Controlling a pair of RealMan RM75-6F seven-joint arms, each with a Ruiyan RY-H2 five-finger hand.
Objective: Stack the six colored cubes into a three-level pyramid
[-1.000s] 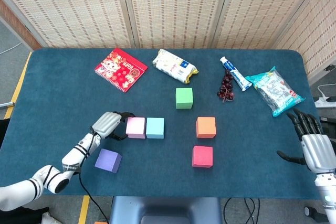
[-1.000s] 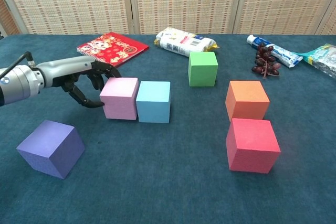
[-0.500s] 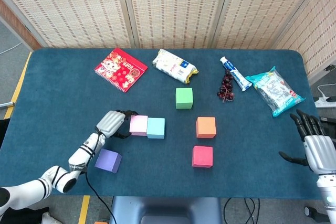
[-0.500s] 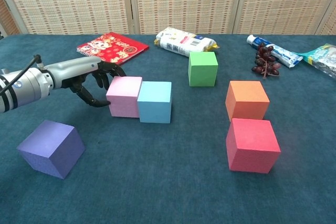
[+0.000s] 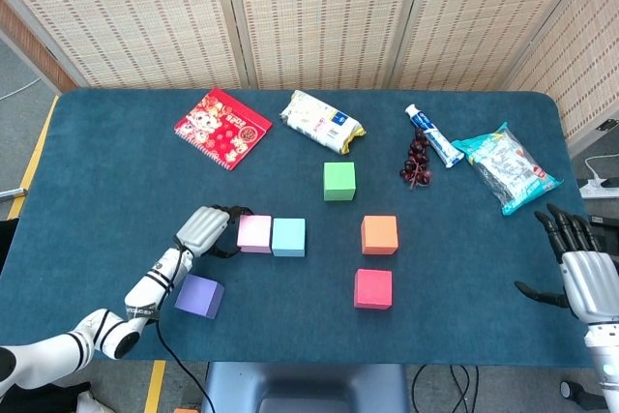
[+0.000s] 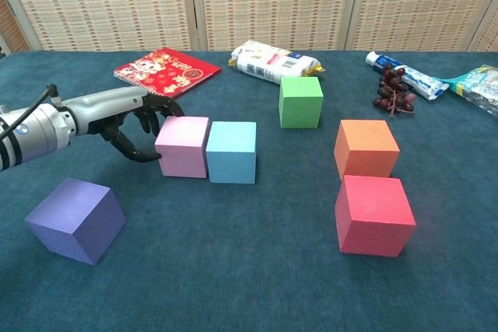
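Pink cube [image 5: 254, 233] and cyan cube [image 5: 288, 236] stand side by side, touching, left of the table's middle. My left hand [image 6: 136, 126] lies at the pink cube's [image 6: 182, 146] left face, fingers curved and apart, fingertips at its edge and gripping it. The purple cube [image 6: 75, 219] sits tilted near the front left. Green cube [image 5: 339, 181] stands further back, orange cube [image 5: 379, 234] to the right and red cube [image 5: 372, 288] in front of it. All cubes rest on the cloth, none stacked. My right hand [image 5: 578, 273] hangs at the table's right edge, fingers spread, empty.
Along the far side lie a red booklet [image 5: 221, 128], a tissue pack [image 5: 322, 121], a toothpaste tube [image 5: 431, 135], dark grapes [image 5: 416, 162] and a snack bag [image 5: 506, 166]. Blue cloth covers the table [image 5: 116, 200].
My left hand has nudged the pink cube a little to the right, and the cyan cube has shifted with it. The right hand has barely moved.
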